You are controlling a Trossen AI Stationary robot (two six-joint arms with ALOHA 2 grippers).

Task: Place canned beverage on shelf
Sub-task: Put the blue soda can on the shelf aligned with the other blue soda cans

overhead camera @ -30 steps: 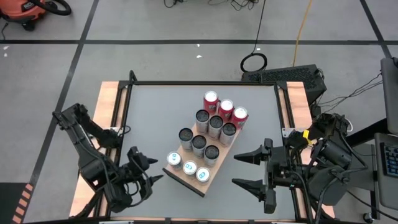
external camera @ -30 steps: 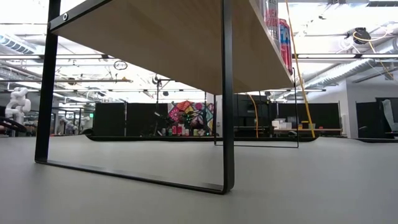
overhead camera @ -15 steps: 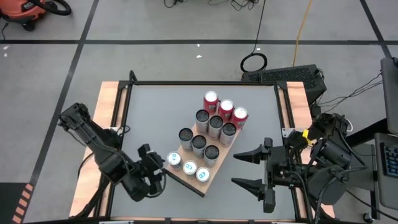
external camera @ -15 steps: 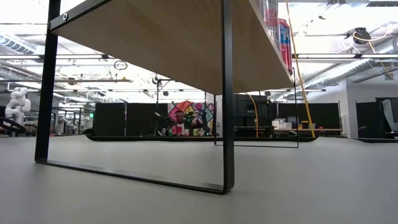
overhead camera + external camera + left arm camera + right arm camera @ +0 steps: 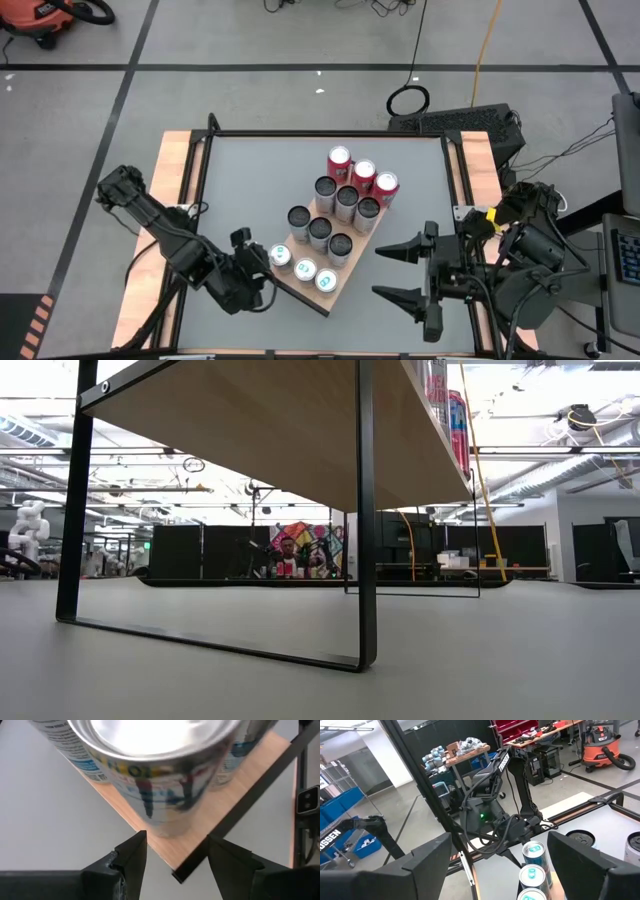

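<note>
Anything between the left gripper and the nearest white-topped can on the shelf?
Nothing. In the left wrist view the left gripper is open and only shelf edge shows between its fingers and the white-topped can; the high view agrees.

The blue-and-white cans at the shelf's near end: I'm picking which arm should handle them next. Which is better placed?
Left. The left gripper is open right beside the blue-and-white cans on the shelf; the right gripper waits open, farther off.
</note>
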